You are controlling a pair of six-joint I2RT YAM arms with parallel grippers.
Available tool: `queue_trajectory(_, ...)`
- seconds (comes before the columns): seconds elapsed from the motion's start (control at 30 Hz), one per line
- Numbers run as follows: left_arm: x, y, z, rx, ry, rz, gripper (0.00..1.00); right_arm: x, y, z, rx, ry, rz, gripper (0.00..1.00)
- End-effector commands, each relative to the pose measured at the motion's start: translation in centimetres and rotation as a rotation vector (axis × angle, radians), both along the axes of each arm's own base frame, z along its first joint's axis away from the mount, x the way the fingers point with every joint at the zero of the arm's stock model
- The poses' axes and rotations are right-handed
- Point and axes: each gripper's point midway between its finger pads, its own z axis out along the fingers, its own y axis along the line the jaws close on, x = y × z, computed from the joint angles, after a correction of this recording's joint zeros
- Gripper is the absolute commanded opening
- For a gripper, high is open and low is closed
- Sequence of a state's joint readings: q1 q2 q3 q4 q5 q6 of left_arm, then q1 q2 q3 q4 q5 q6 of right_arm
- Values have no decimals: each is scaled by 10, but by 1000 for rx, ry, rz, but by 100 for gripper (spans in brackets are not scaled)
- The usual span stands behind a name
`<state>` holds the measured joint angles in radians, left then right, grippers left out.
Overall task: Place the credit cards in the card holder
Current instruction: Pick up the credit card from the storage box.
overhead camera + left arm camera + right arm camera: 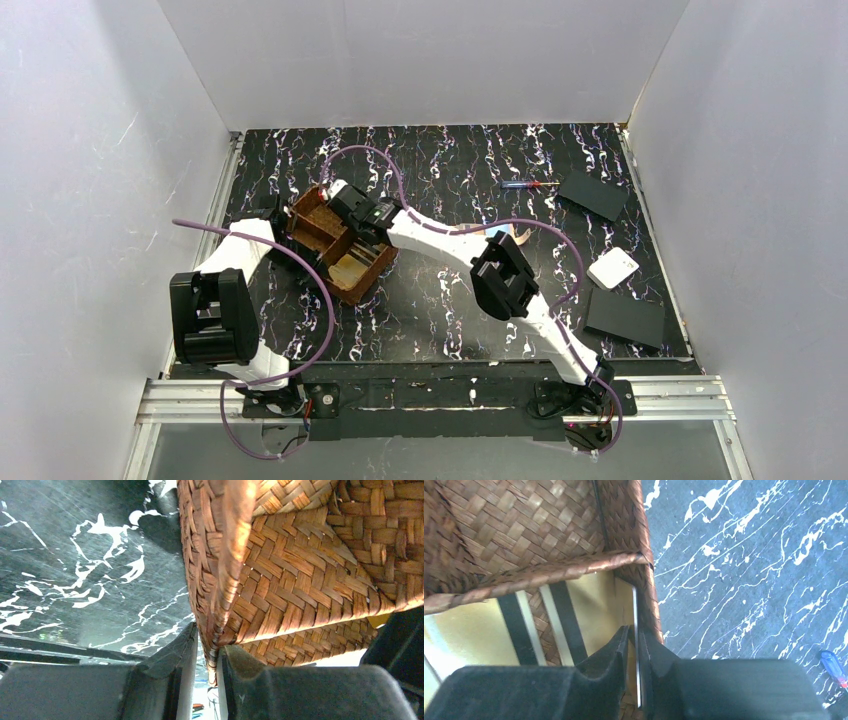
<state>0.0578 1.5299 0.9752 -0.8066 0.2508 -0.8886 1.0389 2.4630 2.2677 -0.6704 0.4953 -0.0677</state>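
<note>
Several gold credit cards (469, 630) with black stripes lie in the near compartment of a brown woven tray (310, 228); they show as a pale patch in the top view (345, 268). My right gripper (634, 630) reaches into that compartment, closing on one thin card (636, 605) that stands on edge against the tray's wall (651, 600). It also shows in the top view (362, 232). My left gripper (207, 640) pinches the tray's woven wall (220, 580) at its left end (285, 222). A small beige piece, maybe the card holder (519, 238), peeks out behind my right forearm, mostly hidden.
A white square box (613, 268) and two black flat plates (592, 193) (624, 318) lie on the right of the marbled table (450, 170). A red-and-blue screwdriver (530, 184) lies at the back. Purple cables loop over both arms.
</note>
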Motion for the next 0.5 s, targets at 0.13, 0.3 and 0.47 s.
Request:
queue_trajectory(0.13,-16,8,2,39,69,-8,17,27,-47,23,-83,-81,-116,23)
queue_trajectory(0.3,-15,7,3,35,65,-8,17,18,-25,15,30,22,-48,17)
queue_trajectory(0.47,-13,5,8,16,44,-15,22,13,-7,29,202,142,-32,1)
